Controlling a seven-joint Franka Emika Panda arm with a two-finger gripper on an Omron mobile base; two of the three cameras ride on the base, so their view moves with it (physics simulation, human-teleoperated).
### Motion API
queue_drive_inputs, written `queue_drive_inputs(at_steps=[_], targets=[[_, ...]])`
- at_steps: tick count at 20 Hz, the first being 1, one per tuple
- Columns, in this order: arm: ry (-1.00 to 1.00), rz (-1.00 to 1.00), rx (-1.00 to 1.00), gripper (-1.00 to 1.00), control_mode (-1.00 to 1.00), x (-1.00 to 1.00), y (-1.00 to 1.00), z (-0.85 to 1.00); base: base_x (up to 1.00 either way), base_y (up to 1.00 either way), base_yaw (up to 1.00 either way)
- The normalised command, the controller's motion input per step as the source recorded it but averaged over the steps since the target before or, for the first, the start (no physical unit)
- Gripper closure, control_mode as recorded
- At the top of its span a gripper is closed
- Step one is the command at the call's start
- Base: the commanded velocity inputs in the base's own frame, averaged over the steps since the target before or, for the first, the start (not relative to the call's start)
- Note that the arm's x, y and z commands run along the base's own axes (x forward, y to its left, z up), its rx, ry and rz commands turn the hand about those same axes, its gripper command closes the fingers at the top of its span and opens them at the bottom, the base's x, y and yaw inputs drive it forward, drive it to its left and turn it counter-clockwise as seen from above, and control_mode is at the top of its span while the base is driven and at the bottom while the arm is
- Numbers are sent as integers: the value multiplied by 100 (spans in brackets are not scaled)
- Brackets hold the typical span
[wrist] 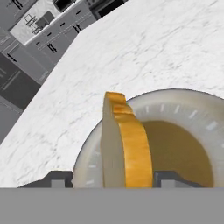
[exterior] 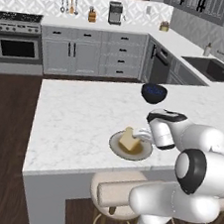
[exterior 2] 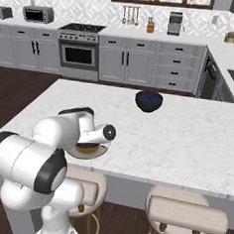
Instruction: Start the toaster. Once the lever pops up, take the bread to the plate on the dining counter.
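On the marble dining counter (exterior: 73, 114), pale golden-crusted bread (wrist: 124, 142) stands on the plate (wrist: 183, 107), claw (wrist: 111, 179) released.

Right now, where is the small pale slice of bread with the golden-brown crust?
The bread slice stands on edge on the round grey-beige plate, near the front edge of the white marble dining counter, between the gripper fingertips.

Glossy white arm (exterior: 197, 160) — rounded bulbous segments, dark joint bands, white gripper (wrist: 113, 178) — small dark fingertips (wrist: 59, 178)
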Motion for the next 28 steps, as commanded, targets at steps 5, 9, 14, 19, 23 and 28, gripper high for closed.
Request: queue_drive_inputs(at_steps=[5, 9, 14, 19, 23, 28], targets=[[0, -1, 0, -100, -100, 0, -26, 0, 0, 0, 0], [0, -4, 0, -100, -100, 0, -32, 1, 0, 0, 0], [0, -11, -8, -100, -100, 0, -4, 0, 0, 0, 0], [0, -16, -19, -100, -100, 8, 5, 0, 0, 0, 0], [2, -17, -16, -100, -100, 22, 4, 15, 0, 0, 0], [7, -14, -10, -100, -100, 29, 1, 32, 0, 0, 0]])
